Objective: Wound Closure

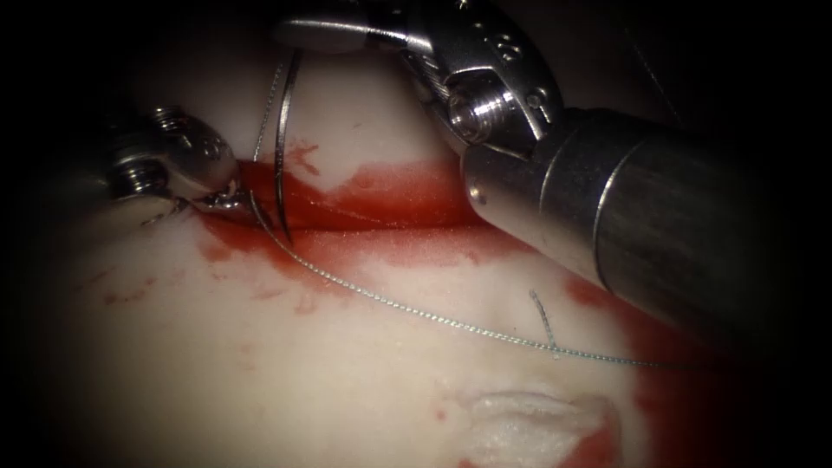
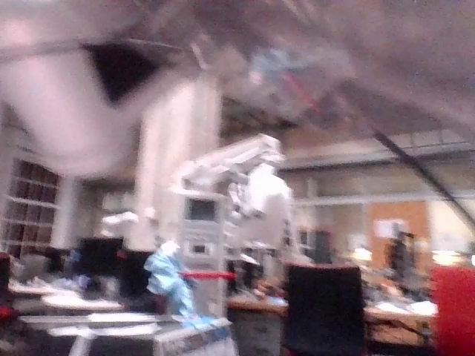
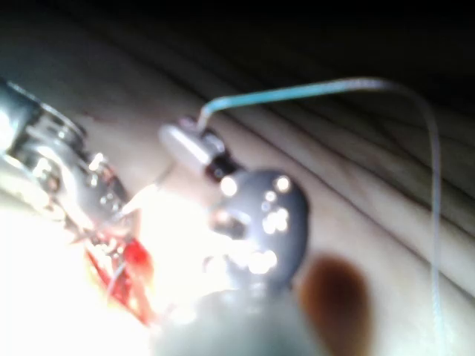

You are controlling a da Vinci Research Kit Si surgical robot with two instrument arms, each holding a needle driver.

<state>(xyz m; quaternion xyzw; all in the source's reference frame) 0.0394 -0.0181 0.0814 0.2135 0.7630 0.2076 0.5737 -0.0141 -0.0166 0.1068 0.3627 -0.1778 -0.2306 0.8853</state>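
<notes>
A: Tissue, cut running left to right. Tools?

B: Right tool pinches the needle at its upper end; the needle hangs steeply, tip in the cut. Left tool is nearer that tip, at the left end of the cut.

1. A large workshop-like room lay behind, with a pale square pillar rising to a dim ceiling.
2. A white boxy equipment cart with a small dark screen stood in the middle.
3. A black high-backed chair sat near cluttered wooden desks.
4. An orange-brown wall panel showed beyond.
5. A dark-paned window grid stood at one side.
</notes>
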